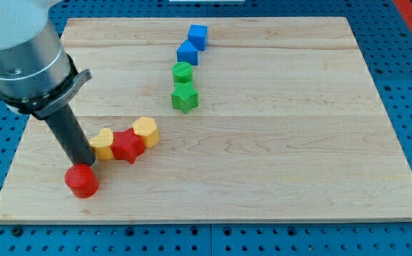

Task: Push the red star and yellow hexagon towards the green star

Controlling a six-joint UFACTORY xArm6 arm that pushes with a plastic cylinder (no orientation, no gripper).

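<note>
red star point(127, 146) lies toward the wooden board's point(277, 142) left edge, in its lower half, wedged in a short row: a yellow heart-like block point(103, 144) touches it on the view's left and the yellow hexagon point(145, 131) touches it on the view's right, sitting slightly nearer the board's top edge. at the far left, my tip point(83, 163) comes down just beside the yellow heart-like block, on its left, and right above a red cylinder point(82, 180) that stands near the board's bottom left corner; whether the tip touches either one cannot be told. the tool is a plain dark rod with nothing that spreads or pinches, and it holds nothing. further right, around the middle of the board's upper half, the green star point(185, 98) sits well apart from the row, with a green cylinder point(182, 72) touching it on the side toward the top edge. beyond those, a blue triangular block and then a blue cube continue the line toward the top edge. no containers are on the board.
</note>
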